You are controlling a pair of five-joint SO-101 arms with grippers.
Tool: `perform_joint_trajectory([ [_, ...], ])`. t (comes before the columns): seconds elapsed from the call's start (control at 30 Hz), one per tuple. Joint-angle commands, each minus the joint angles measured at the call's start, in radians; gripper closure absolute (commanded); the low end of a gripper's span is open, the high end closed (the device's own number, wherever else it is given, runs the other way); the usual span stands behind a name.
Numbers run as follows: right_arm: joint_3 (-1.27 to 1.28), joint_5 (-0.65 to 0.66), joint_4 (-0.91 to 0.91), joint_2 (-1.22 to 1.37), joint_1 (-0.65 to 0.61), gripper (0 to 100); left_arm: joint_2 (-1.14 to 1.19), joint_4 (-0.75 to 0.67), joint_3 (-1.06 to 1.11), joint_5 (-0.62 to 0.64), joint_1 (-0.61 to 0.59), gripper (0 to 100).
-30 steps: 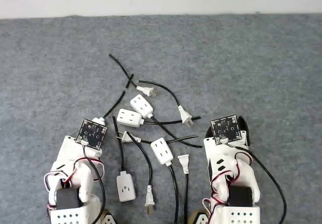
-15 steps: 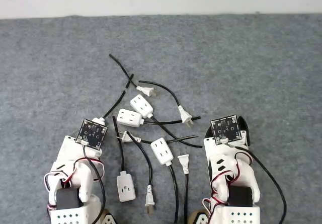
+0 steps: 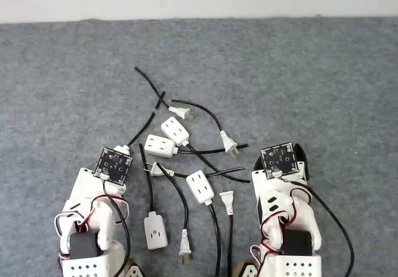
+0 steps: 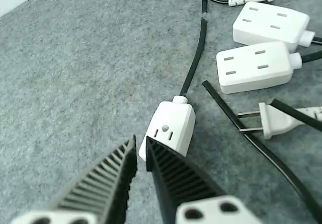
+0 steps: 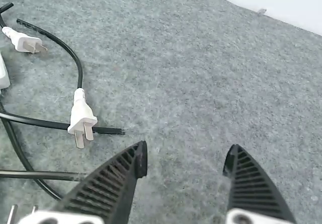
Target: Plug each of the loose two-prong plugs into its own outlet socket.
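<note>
1. Two-prong plugs (image 3: pixel 229 144): we count at least four loose on the grey tabletop (image 3: pixel 323 78). They are mixed in with the white outlet sockets (image 3: pixel 199 186) between the two arms, nearer the near edge than the far one. No plug is seated in a socket yet.
2. Left gripper (image 4: pixel 141 151) — fingers drawn almost together with a bare slit between them, holding nothing. Its tips sit low, just beside the nearest socket (image 4: pixel 171 126), whose black cord (image 4: pixel 193 65) runs off toward the far edge.
3. Beyond that lie a second socket (image 4: pixel 256 65) and a third socket (image 4: pixel 269 22), side by side. Another plug (image 4: pixel 274 121) is close to the second, apart from it.
4. Right gripper (image 5: pixel 185 158) — spread wide and empty, over bare tabletop on the right of the tangle. The closest plug (image 5: pixel 80 121) lies near it but not touching, prongs turned toward the near edge.
5. Step in hand, as we read it: the very start. The first plug-and-socket pair has not been picked up.
6. Next move, our judgement:
   - The right gripper should close on the closest plug by its body, leaving the prongs free.
   - The left gripper must open before it can take the nearest socket and hold it steady.
   - The prongs then need squaring to the slots and a straight push. The crossing cords may drag.
</note>
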Motion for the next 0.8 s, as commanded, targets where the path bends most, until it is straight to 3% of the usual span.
perform_joint_trajectory([
  [0.0,0.014,0.008,-0.022,-0.005,0.010,75.3,-0.011,-0.035,-0.010,-0.011,0.006,96],
  [0.77,0.005,0.021,-0.005,-0.004,0.050,75.3,-0.011,-0.035,-0.010,-0.011,0.006,96],
])
